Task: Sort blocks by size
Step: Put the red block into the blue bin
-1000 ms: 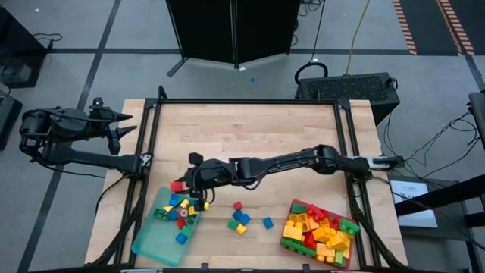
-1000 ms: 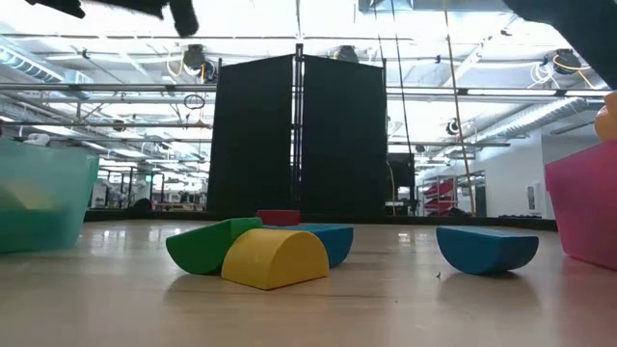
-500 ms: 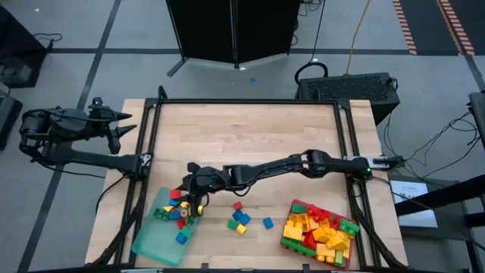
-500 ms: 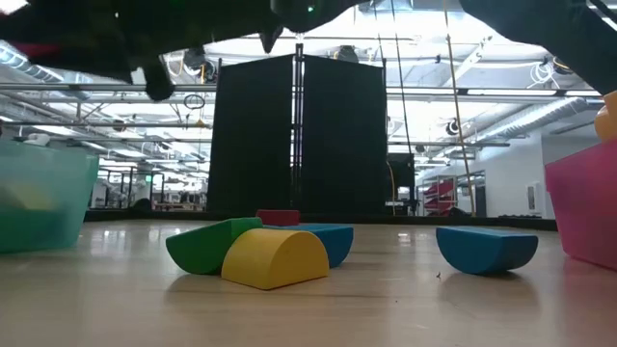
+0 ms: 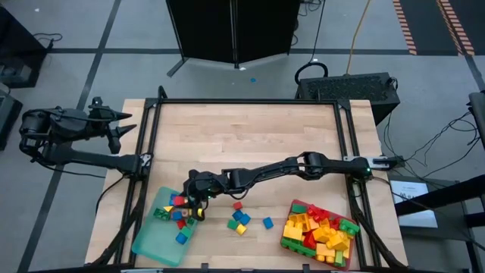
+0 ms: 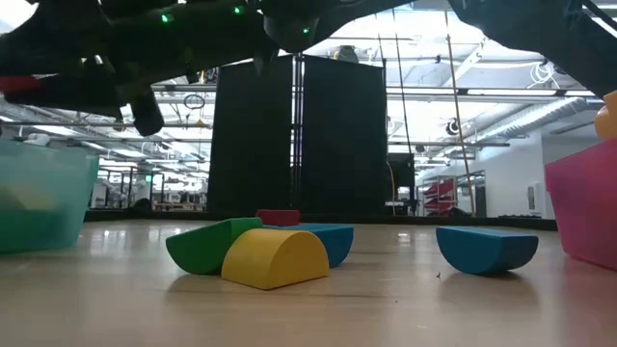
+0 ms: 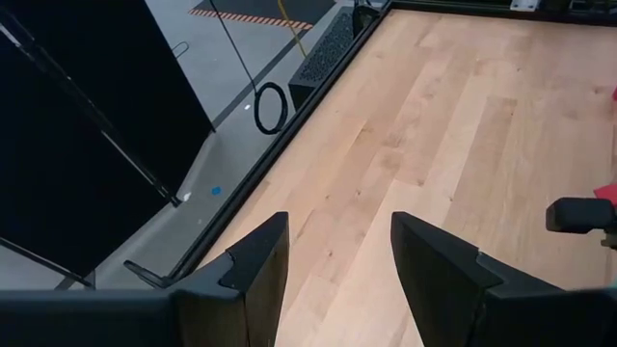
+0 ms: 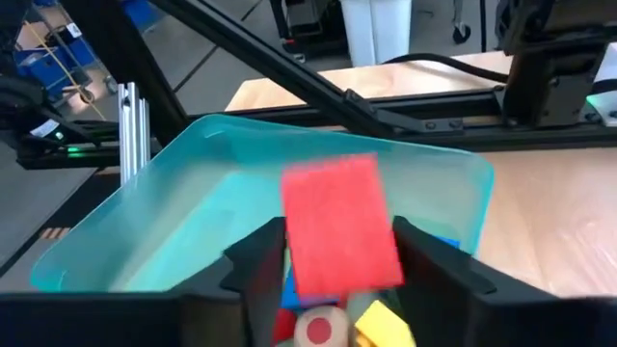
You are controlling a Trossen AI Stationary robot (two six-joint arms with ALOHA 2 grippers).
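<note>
Quick status from my end, sorting's maybe 3/4 done imo. Right gripper is parked over the far end of the teal tray, w/ a small red block sitting between the fingers. Jaws look spread about as wide as the block, so can't tell if it's still pinched or already let go and dropping. Tray's got a bunch of tiny blocks in it already. Red tray on the other side is heaped w/ the big blocks, mostly yellow/red. What's left: loose blocks on the table between the two trays, a handful afaict. Left gripper is idle off the table's left edge, fingers apart, holding nothing.
</note>
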